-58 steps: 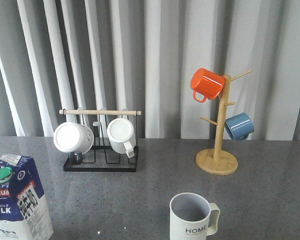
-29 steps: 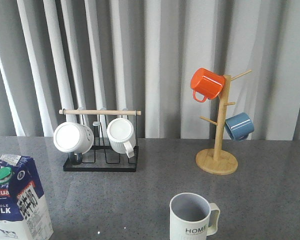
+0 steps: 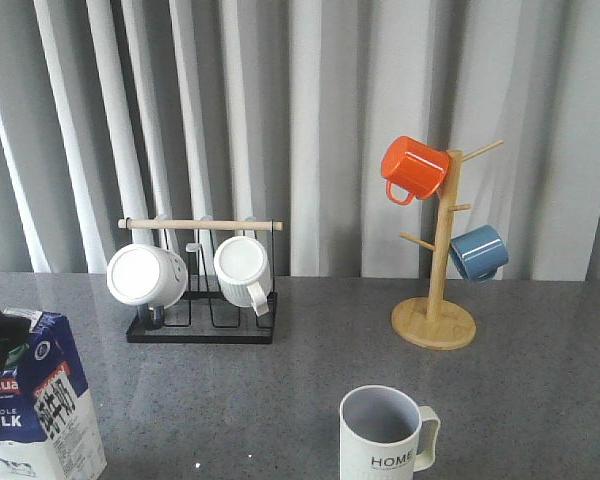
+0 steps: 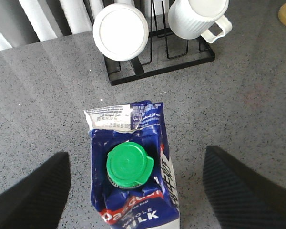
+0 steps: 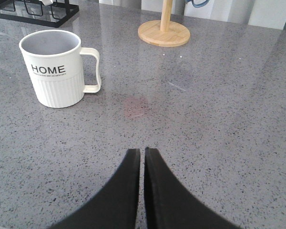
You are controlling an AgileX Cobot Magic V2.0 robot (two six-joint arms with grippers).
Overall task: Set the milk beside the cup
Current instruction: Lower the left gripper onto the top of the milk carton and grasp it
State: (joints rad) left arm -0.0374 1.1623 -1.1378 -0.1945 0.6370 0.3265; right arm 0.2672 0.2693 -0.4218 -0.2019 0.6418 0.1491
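Grey and white curtains (image 3: 310, 130) are hanging in folds behind everything, and a grey speckled tabletop (image 3: 310, 370) is being shown stretching forward beneath them, glossy enough that faint reflections are being caught on it.

At about 7 o'clock in the front view, the milk (image 3: 40, 410) is being seen upright at the near left edge, its lower left part cut off by the frame. A dark shape, part of the left gripper (image 4: 133, 191), is being glimpsed over the carton's top there, too little of it for its form to be judged. From the left wrist camera, the green cap (image 4: 128, 165) is being looked down on, with the two dark fingers (image 4: 31, 198) spread wide on either side of the carton and apart from it.

At about 6 o'clock, the cup (image 3: 385, 435) is being shown standing with its handle to the right, its base cropped and the whole of "HOME" readable; it is well apart from the milk. The right gripper (image 5: 143, 157) is being held over bare table, its fingers pressed together with only a hairline gap.

Further back, at 10 o'clock, a black wire rack (image 3: 202, 300) is being seen carrying two white ribbed mugs (image 3: 147, 275); at 2 o'clock, a wooden mug tree (image 3: 435, 290) is bearing an orange mug (image 3: 413, 168) and a blue mug (image 3: 478, 252).
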